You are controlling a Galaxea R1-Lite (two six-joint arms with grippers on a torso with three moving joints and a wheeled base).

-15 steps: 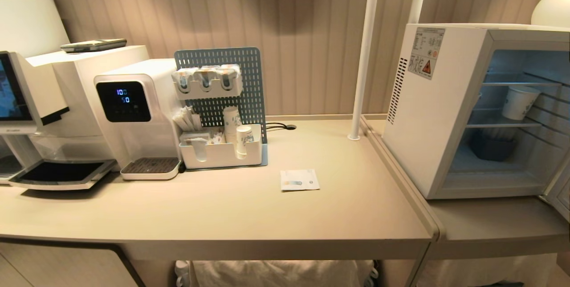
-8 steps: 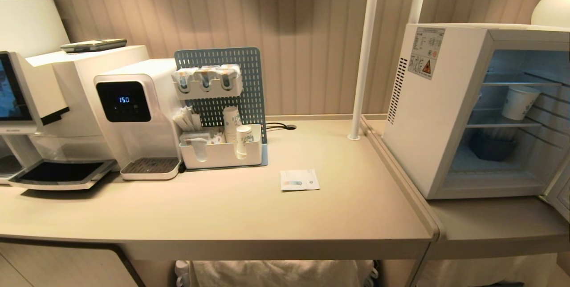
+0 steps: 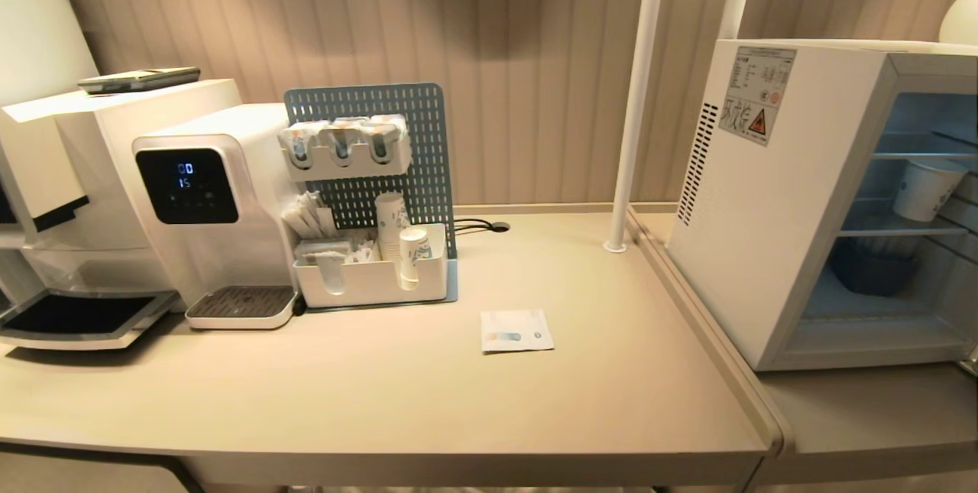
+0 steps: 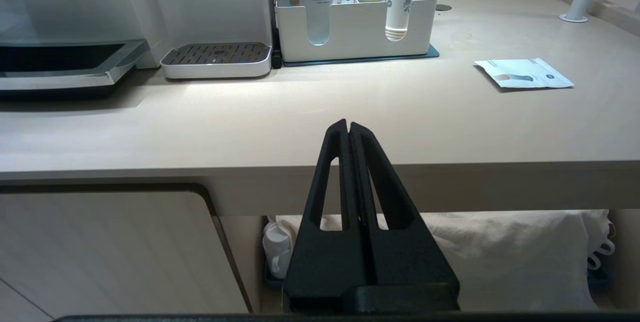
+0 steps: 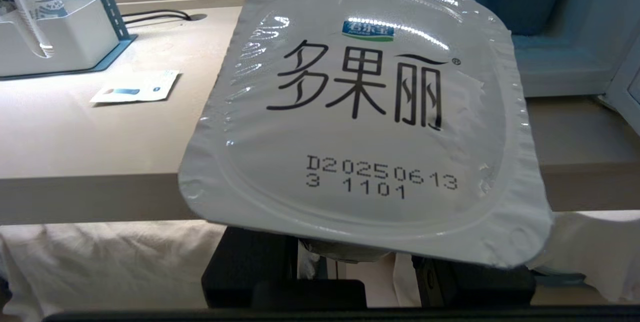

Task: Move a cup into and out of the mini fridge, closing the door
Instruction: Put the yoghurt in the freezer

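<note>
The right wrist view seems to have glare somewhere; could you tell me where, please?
Right wrist view: bright streaks glint across the top of the cup's glossy foil lid, near the green mark; left wrist view: a pale light patch on the counter; head view: no strong glare.

Head view high, down over counter [image 3: 428, 394]; both wrist views low at counter edge; all share sachet [image 3: 516, 330].

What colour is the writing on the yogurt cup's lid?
Black, with a small green logo above, on the cup's white foil lid; best seen in the right wrist view.
</note>
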